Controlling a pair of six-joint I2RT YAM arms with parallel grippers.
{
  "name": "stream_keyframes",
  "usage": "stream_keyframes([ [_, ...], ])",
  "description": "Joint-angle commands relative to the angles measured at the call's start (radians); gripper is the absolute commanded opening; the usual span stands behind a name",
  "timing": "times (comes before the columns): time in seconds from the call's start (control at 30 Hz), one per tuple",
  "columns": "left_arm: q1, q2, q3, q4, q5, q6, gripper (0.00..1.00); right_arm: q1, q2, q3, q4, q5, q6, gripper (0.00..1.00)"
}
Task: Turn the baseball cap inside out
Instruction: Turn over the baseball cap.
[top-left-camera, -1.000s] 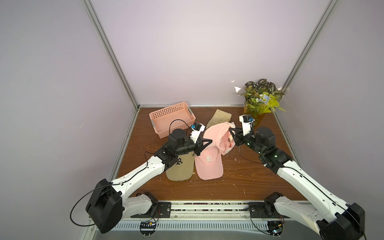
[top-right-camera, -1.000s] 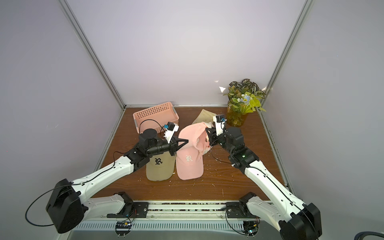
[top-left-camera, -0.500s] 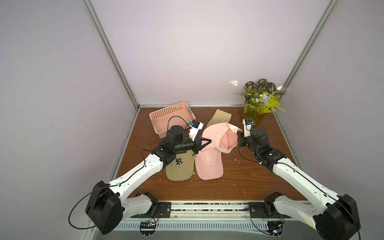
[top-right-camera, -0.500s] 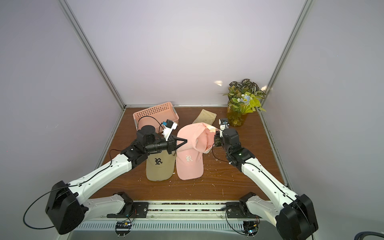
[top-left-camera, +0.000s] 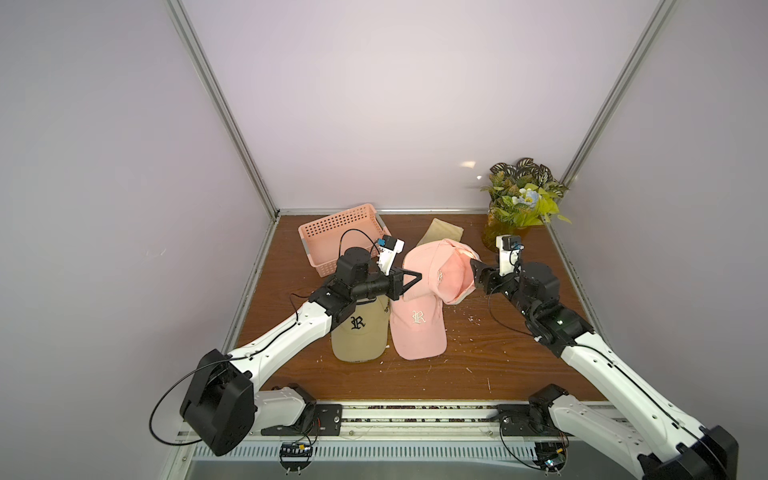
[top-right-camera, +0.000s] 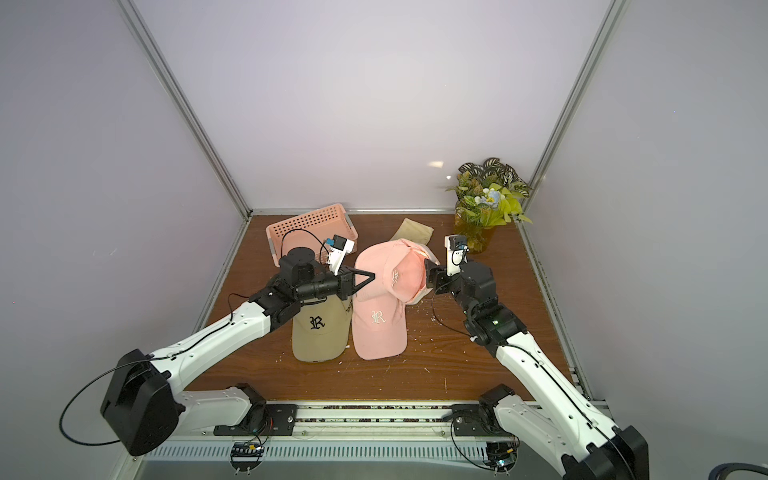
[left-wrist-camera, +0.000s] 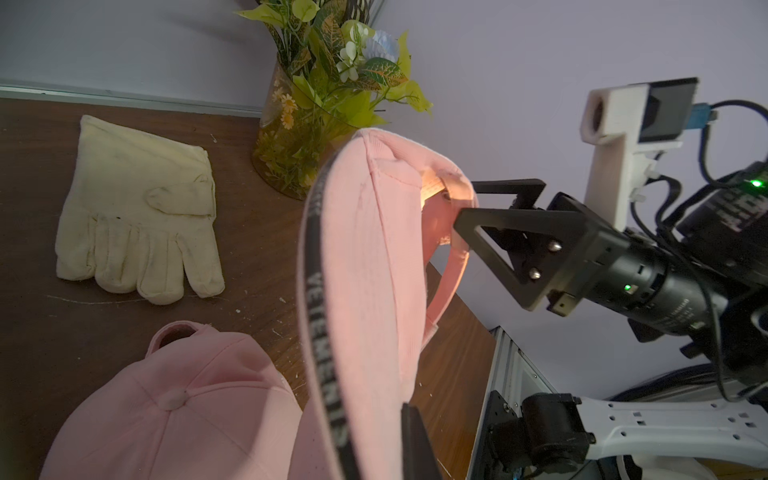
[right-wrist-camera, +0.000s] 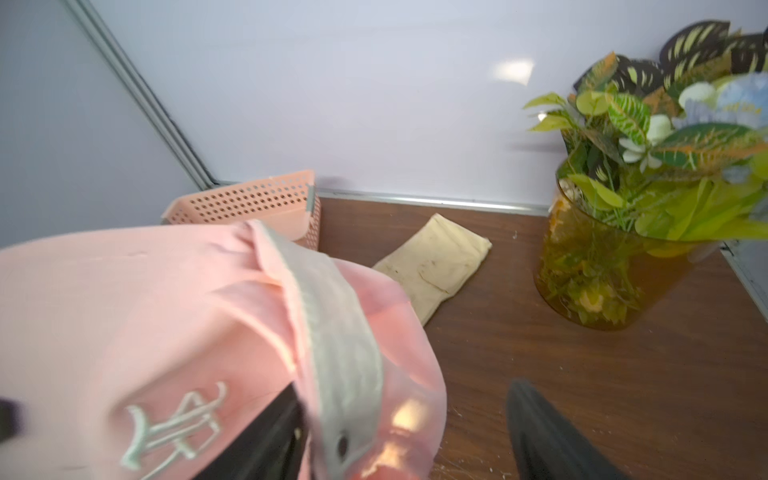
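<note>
Up over the middle of the table, we're holding the cap (top-left-camera: 436, 270) off the wood with the left gripper (top-left-camera: 415, 275), which is clamping tight on the cap's edge on its own side. What's just changed: the right gripper (left-wrist-camera: 464, 200) was pinching the back rim a second ago, and now its jaws are standing wide apart. One finger is poking in by the strap opening, so it isn't gripping anything.

We're reading that as a regrasp or the start of a push into the crown, not a finished step. In the right wrist view the logo is facing into the hollow, but the sweatband is only showing along the edge, so we're guessing the flip isn't done yet. Only one grip is carrying the cap now, and it's hanging over the spare pink cap (top-left-camera: 417, 328), with the tan cap (top-left-camera: 359, 332) lying just beside that.
</note>
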Motion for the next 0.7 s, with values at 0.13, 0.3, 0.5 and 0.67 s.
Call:
stream_keyframes([
  [0.13, -0.015, 0.013, 0.016, 0.081, -0.046, -0.045, 0.0, -0.002, -0.083, -0.005, 0.054, -0.208, -0.039, 0.79],
  [0.3, -0.033, 0.025, 0.036, 0.082, -0.06, -0.052, 0.0, -0.001, -0.016, 0.032, 0.017, -0.519, -0.072, 0.71],
  [0.5, -0.047, 0.031, 0.049, 0.085, -0.046, -0.056, 0.0, 0.002, 0.076, 0.054, -0.029, -0.479, -0.068, 0.63],
  [0.67, -0.052, 0.023, 0.055, 0.08, 0.003, -0.039, 0.0, 0.0, 0.143, 0.065, -0.022, -0.313, -0.016, 0.63],
])
